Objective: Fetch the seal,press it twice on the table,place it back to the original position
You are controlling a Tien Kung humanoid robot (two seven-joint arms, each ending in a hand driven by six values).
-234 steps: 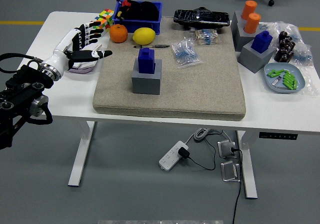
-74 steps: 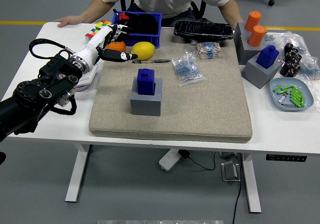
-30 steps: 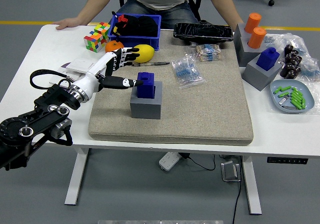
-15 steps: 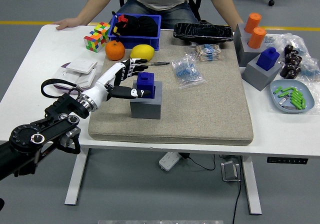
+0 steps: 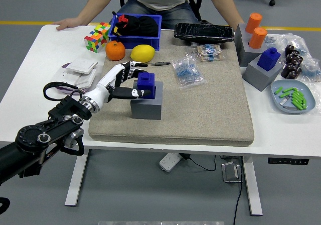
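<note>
Left hand (image 5: 122, 83) w/ fingers (image 5: 131, 92) spread, nothing gripped yet, touching seal's (image 5: 146, 84) left side; seal upright in grey block (image 5: 147, 104), between thumb and fingers.

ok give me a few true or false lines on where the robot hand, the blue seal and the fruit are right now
1. The left robot hand is at the blue seal on the mat's grey block. True.
2. The seal lies flat on the mat. False: it stands upright in its block.
3. The orange sits left of the lemon. True.
4. The right robot hand holds the pen. False: no right hand is in view, and the pen lies untouched on the mat.
5. A person's hand rests on the table's far left corner. True.
</note>
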